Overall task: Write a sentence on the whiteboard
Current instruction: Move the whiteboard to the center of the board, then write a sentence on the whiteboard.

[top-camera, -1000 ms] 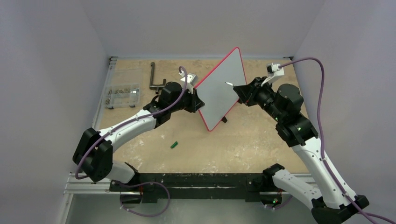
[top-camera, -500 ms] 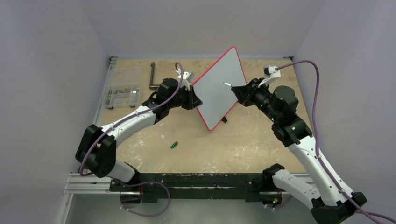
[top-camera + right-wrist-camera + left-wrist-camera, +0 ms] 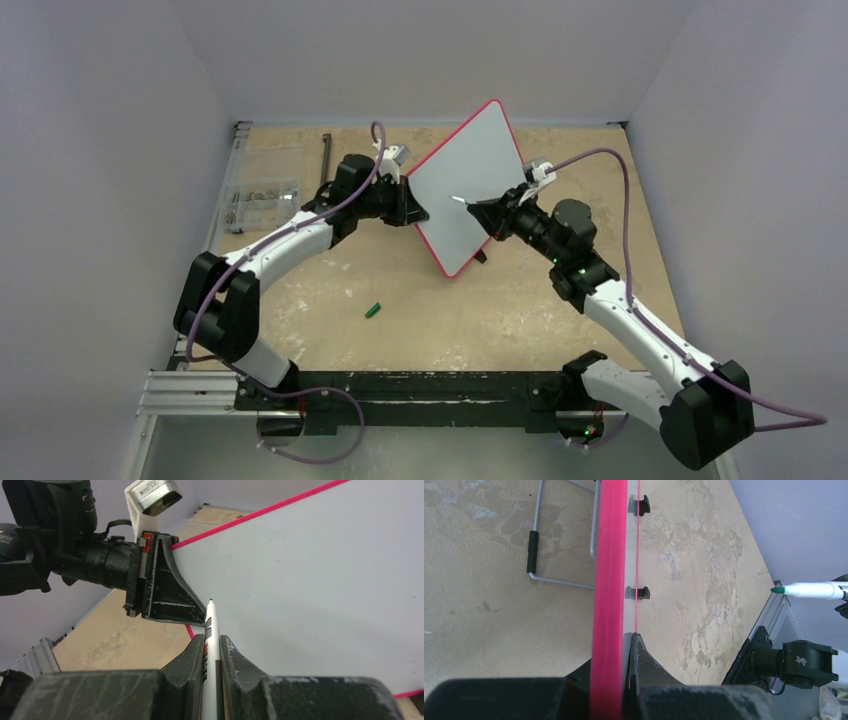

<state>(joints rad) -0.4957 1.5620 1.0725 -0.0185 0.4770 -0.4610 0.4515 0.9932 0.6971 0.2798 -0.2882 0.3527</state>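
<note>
The whiteboard [image 3: 475,170], white with a thin red rim, is held tilted up on edge above the table. Its face is blank; no green sentence shows in any view. My left gripper [image 3: 411,208] is shut on the board's left edge; in the left wrist view the red rim [image 3: 609,570] runs between the jaws of the gripper [image 3: 626,641]. My right gripper [image 3: 488,214] is shut on a white marker [image 3: 208,630] with a green tip. The tip [image 3: 456,199] points at the board's face, well short of it; it does not touch. The marker also shows in the left wrist view [image 3: 811,589].
A green marker cap [image 3: 373,310] lies on the tan table in front of the board. A clear parts box [image 3: 262,203] sits at the far left, with a black bar tool [image 3: 328,163] beside it. Grey walls close in the sides and back.
My right arm has swung left and carried the marker tip across in front of the board's face toward its left side. My left arm has drawn the board slightly left and back.
</note>
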